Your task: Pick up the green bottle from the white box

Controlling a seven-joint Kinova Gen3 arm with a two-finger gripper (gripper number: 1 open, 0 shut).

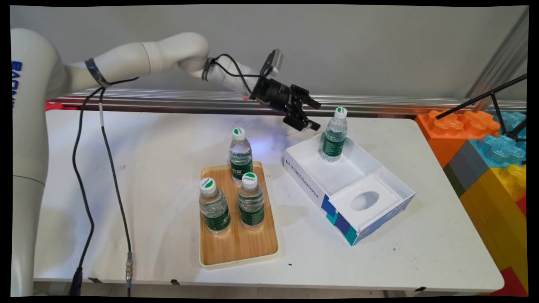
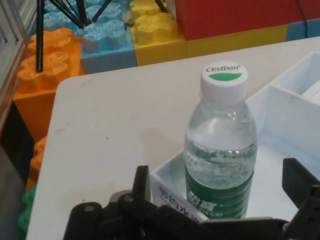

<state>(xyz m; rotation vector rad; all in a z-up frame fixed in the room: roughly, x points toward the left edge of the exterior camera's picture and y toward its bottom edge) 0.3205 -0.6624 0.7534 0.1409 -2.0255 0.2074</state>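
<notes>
- Gripper (image 1: 308, 113) hangs spread wide and empty, just beside the cap of the water bottle (image 1: 334, 135) standing upright in the far corner of the white cardboard box (image 1: 381, 216).
- Three more water bottles (image 1: 241, 155) stand on the wooden tray (image 1: 236, 248) near the table's (image 1: 147, 168) front edge.
- Risk, judged: a finger clipping the bottle's neck would topple it against the box wall.

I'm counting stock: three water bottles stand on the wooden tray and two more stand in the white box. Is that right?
Not quite. Three bottles do stand on the wooden tray, but the white box holds only one bottle, in its far corner. The main view shows this; the open gripper hangs just beside that bottle.
</notes>
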